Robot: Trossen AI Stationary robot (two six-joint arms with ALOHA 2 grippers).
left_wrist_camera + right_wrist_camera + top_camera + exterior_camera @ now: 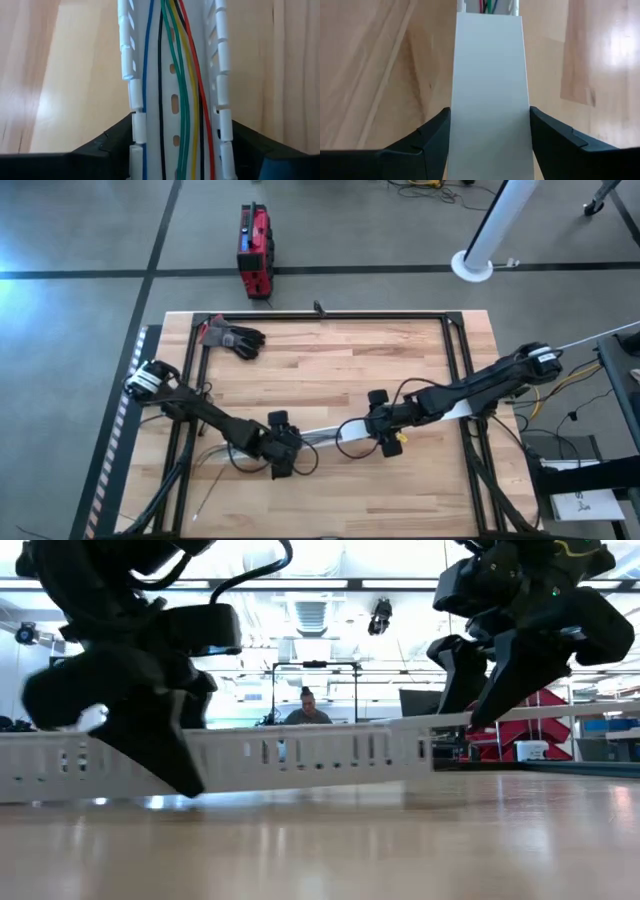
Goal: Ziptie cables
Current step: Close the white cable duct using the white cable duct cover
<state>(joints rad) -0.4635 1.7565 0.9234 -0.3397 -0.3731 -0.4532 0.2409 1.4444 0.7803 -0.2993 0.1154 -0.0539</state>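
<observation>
Table: a flat top of pale wooden planks, smooth and faintly glossy, framed by dark rails; both arms are reached in over it.
Channel: a long, white, rigid plastic trough with slotted, comb-like side walls and oval holes in its floor; it is seen lying between the two grippers and passing between the jaws of the left one.
Lid: a flat, plain white strip, stiff and smooth, laid over the channel at the right gripper's end; it is likely to be slippery under hard pads.
Left gripper: its dark fingers are set against the two outer walls of the channel, closed onto it at the open, uncovered end.
Right gripper: its jaws are closed narrowly on the lid, past the end of the channel, one finger on each long edge.
Cables: thin insulated wires in blue, black, green, yellow and red, run lengthwise inside the channel, between the left jaws and onward; their ends are just seen beyond the lid in the right wrist view.
Handling: the wires are judged light, limp and springy, easily splayed; they are best gathered as one bundle in mid-run, clear of the connector ends, though whether they are free to lift out cannot be told.
Glove: a dark, soft glove is left well behind both grippers.
</observation>
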